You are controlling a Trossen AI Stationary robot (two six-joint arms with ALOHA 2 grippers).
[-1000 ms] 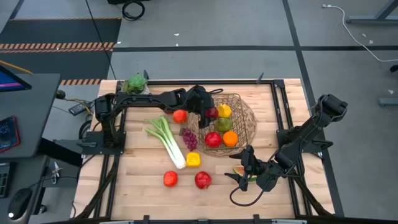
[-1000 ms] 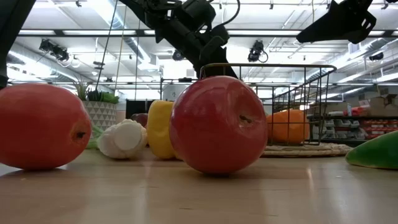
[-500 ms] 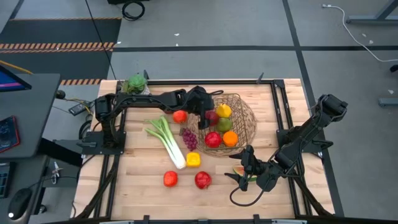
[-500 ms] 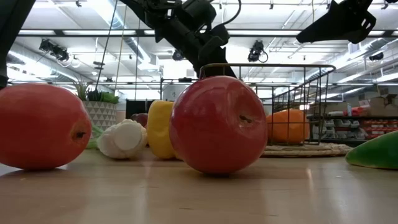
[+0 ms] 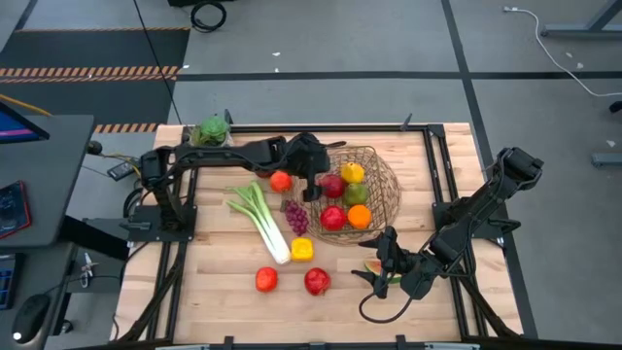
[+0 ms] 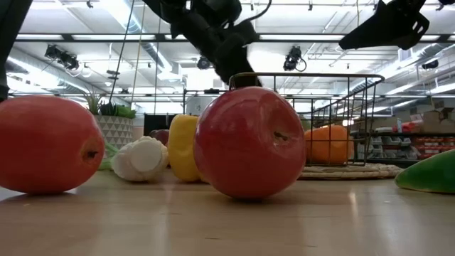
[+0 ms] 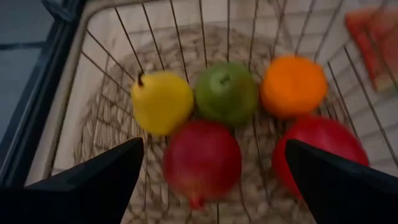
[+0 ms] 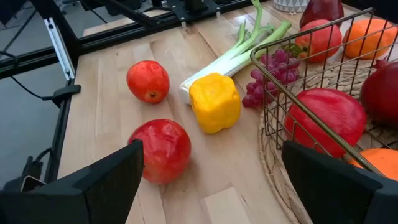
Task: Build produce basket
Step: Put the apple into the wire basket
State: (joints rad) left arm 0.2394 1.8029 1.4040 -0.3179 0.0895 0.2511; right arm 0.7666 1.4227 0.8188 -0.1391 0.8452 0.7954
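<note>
1. Your left gripper (image 5: 313,185) hangs over the basket's (image 5: 387,170) left rim, fingers spread wide with nothing between them. Its wrist view looks down into the bowl between those two fingers.
2. The basket sits in the middle of the table's far side, well away from the right frame rail. It holds five pieces in a tight cluster: a yellow pear (image 7: 161,101), a green apple (image 7: 226,93), an orange (image 7: 293,86), a dark red pomegranate (image 7: 202,158) and a red apple (image 7: 323,152). The woven floor shows bare only around the cluster, toward the walls.
3. Your right gripper (image 5: 386,268) is held high near the table's front right, jaws wide apart and holding nothing. A watermelon slice (image 5: 372,266) lies on the table well below it.
4. Loose produce lies left of the basket. An orange-red fruit (image 5: 281,181) rests just beside the left gripper, and purple grapes (image 5: 295,217) lie close to the basket's wire wall.
5. The leek (image 5: 259,218) lies on a diagonal across the middle of the table, its white end near a yellow pepper (image 5: 302,250).
6. A small red fruit (image 5: 266,280) and a larger red apple (image 5: 317,282) sit near the front edge, apart from each other.
7. Bare wood shows along the left side in front of the left arm's base, and behind the basket toward the far rail.
8. A potted plant (image 5: 211,131) stands at the far left corner.
</note>
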